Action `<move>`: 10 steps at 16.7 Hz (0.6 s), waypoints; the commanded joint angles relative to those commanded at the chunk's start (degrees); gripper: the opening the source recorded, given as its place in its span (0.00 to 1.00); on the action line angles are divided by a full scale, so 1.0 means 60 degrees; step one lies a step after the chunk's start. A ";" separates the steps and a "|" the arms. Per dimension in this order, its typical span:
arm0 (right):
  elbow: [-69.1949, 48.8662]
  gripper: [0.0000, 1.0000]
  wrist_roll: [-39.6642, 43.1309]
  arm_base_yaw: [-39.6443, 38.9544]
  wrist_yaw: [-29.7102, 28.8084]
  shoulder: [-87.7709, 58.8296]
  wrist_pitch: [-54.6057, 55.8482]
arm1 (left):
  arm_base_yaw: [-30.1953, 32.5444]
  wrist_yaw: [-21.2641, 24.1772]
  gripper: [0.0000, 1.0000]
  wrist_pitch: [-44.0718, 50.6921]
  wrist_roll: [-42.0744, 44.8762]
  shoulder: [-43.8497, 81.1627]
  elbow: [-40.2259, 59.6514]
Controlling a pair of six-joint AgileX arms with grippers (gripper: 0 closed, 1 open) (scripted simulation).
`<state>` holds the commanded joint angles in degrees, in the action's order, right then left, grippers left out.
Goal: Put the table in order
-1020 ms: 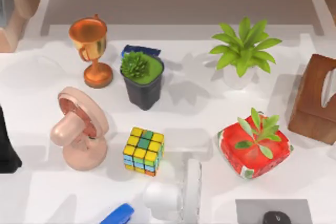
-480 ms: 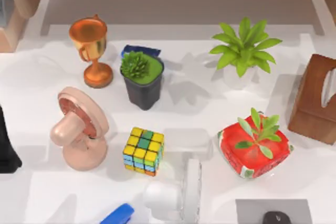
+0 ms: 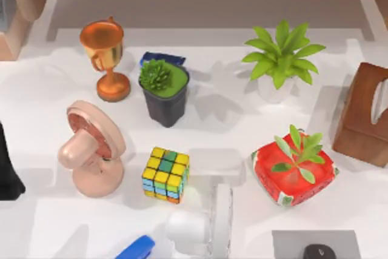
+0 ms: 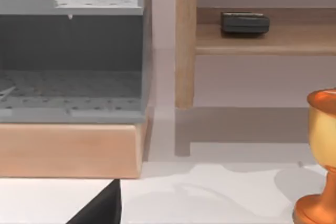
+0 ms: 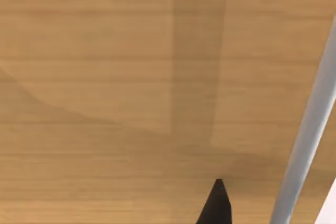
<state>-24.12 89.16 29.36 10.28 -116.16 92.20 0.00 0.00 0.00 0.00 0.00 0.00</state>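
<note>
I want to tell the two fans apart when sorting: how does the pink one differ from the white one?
The pink fan sits near the table's left side in full view; the white fan sits at the near edge, partly cut off. The pink fan stands on a round base with its head tilted back, while the white fan's pose is unclear. Both are small desk fans resting on the table.
</note>
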 joint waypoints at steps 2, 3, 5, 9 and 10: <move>0.0000 0.10 0.0000 0.0000 0.0000 0.0000 0.0000 | 0.0000 0.0000 1.00 0.0000 0.0000 0.0000 0.0000; 0.0000 0.02 0.0000 0.0000 0.0000 0.0000 0.0000 | 0.0000 0.0000 1.00 0.0000 0.0000 0.0000 0.0000; 0.0000 0.00 0.0000 0.0000 0.0000 0.0000 0.0000 | 0.0000 0.0000 1.00 0.0000 0.0000 0.0000 0.0000; 0.0000 0.00 0.0000 0.0000 0.0000 0.0000 0.0000 | 0.0000 0.0000 1.00 0.0000 0.0000 0.0000 0.0000; 0.0000 0.00 0.0000 0.0000 0.0000 0.0000 0.0000 | 0.0000 0.0000 1.00 0.0000 0.0000 0.0000 0.0000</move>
<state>-24.12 89.16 29.36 10.28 -116.16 92.20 0.00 0.00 0.00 0.00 0.00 0.00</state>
